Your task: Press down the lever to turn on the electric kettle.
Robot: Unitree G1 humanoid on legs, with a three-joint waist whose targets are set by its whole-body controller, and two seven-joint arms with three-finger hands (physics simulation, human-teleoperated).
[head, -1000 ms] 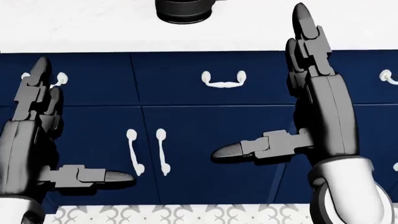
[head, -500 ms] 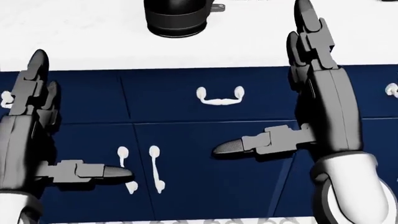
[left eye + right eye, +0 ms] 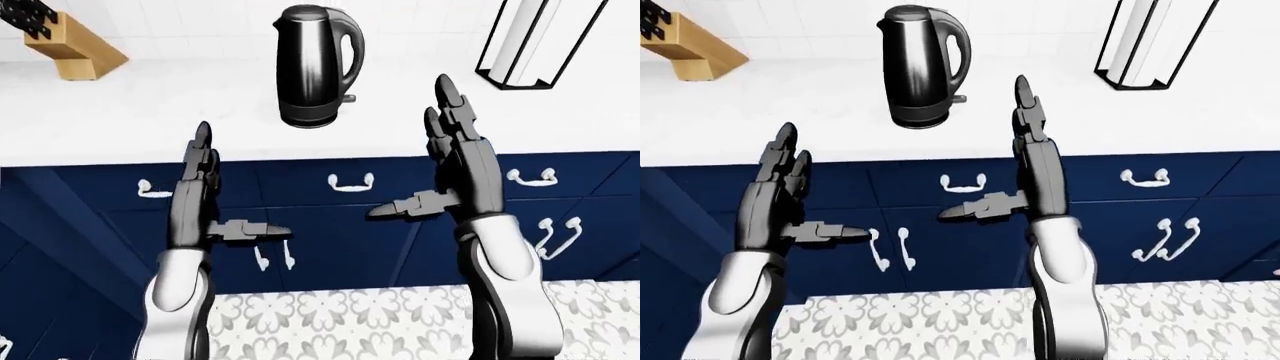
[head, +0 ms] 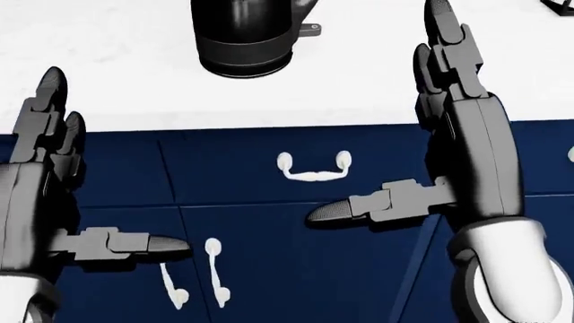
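Standing kettle up-left of open right hand, apart

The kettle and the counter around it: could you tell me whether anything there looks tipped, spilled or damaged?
Nothing stands out. The kettle stands upright on the white counter, no spill shows, and both hands, left and right, are open and short of it.

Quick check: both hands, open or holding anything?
Left hand: open, holding nothing.
Right hand: open, holding nothing, short of the kettle.
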